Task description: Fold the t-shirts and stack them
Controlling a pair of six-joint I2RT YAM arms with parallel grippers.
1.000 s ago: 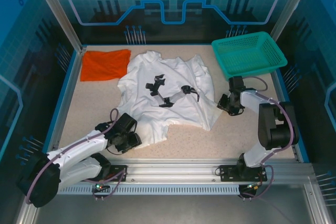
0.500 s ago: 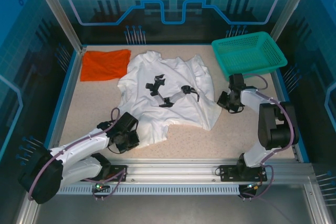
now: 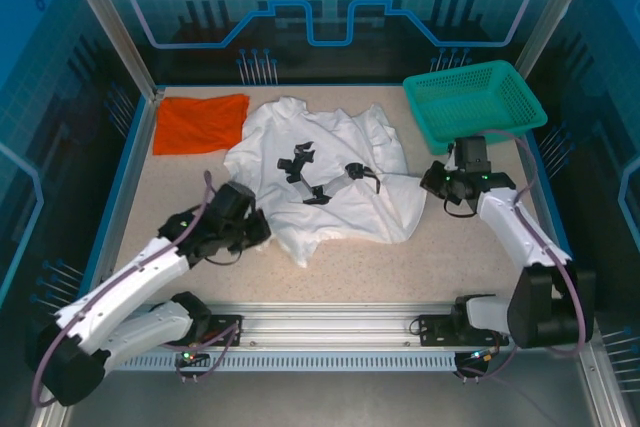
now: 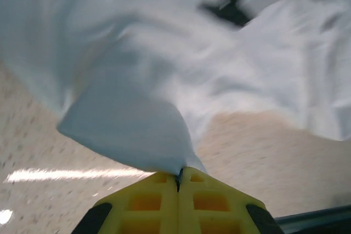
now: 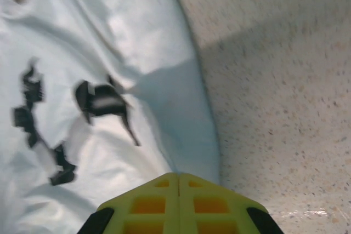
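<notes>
Desk (image 3: pixel 400 267), speckled beige surface, blue rim.

White t-shirt (image 3: pixel 330 187) lies spread and rumpled over the middle of the desk, black graphic (image 3: pixel 325 179) facing up near its centre. The near-left part of the cloth is drawn up toward the left arm; the right edge is pulled out in a point toward the right arm.

Left end effector (image 3: pixel 255 232) is at the shirt's near-left corner. In the left wrist view its yellow fingers (image 4: pixel 148 195) are pressed together, and a fold of white cloth (image 4: pixel 131 130) rises to a peak pinched in the seam between them, lifted off the desk.

Right end effector (image 3: pixel 432 179) is at the shirt's right edge, just in front of the teal mesh basket (image 3: pixel 480 107). In the right wrist view its fingers (image 5: pixel 208 201) are closed tight with the shirt's hem (image 5: pixel 186 135) running in between the tips; the graphic (image 5: pixel 104 102) shows a little way beyond.

Orange-red cloth (image 3: pixel 200 123) lies flat in the far-left corner, just beside the white one, apart from both arms.

Basket sits in the far-right corner.
</notes>
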